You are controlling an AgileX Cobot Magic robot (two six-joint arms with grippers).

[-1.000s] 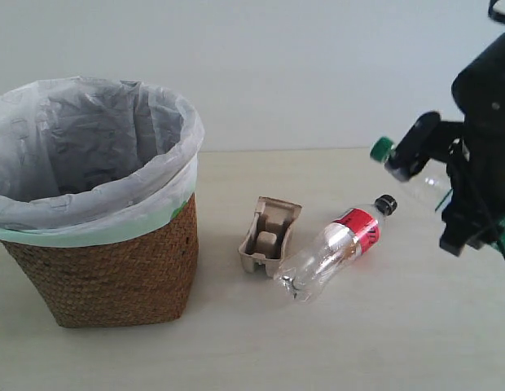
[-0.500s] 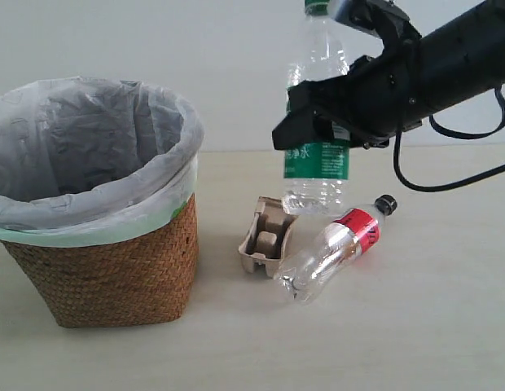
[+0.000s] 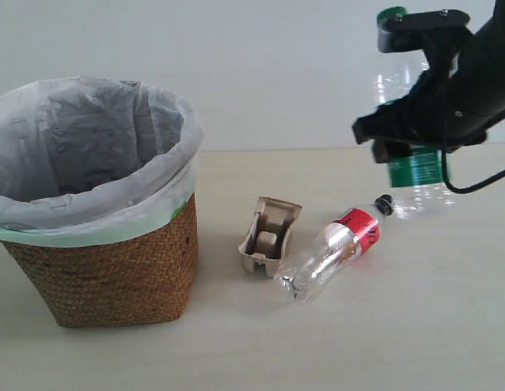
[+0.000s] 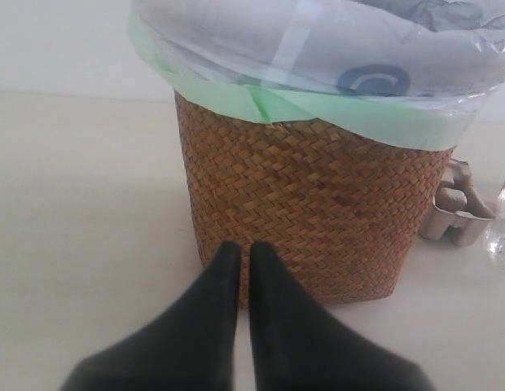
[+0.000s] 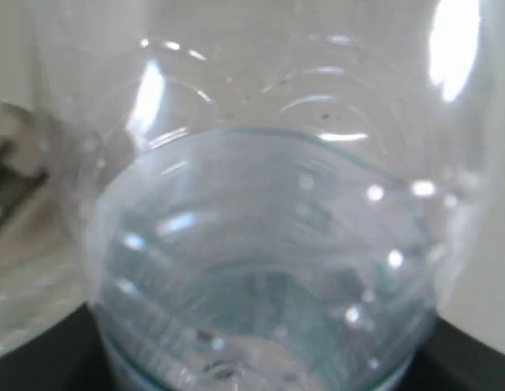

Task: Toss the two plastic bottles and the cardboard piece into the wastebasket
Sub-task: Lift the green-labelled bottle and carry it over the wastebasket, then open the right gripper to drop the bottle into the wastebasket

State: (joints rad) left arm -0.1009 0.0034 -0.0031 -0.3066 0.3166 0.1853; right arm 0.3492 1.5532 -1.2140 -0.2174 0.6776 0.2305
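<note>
The green-label bottle (image 3: 417, 167) hangs upright over the table at the right, green cap (image 3: 391, 14) up, with my right gripper (image 3: 407, 134) shut round its middle. In the right wrist view the clear body of this bottle (image 5: 261, 244) fills the picture. The red-label bottle (image 3: 334, 251) lies on its side on the table, black cap pointing toward the held bottle. The cardboard piece (image 3: 270, 236) sits just left of it. The wastebasket (image 3: 106, 269) stands at the left. My left gripper (image 4: 243, 248) is shut and empty, low in front of the wastebasket's wicker wall (image 4: 318, 204).
The wastebasket's plastic bag (image 3: 90, 147) folds over the rim, and the mouth is open. A pale wall runs behind the beige table (image 3: 383, 342). In the left wrist view the cardboard piece (image 4: 458, 216) peeks out beside the basket.
From the far right my right gripper swung the green-label bottle left to above the cardboard piece, stood it upright, then carried it back right. Everything on the table stayed put.
</note>
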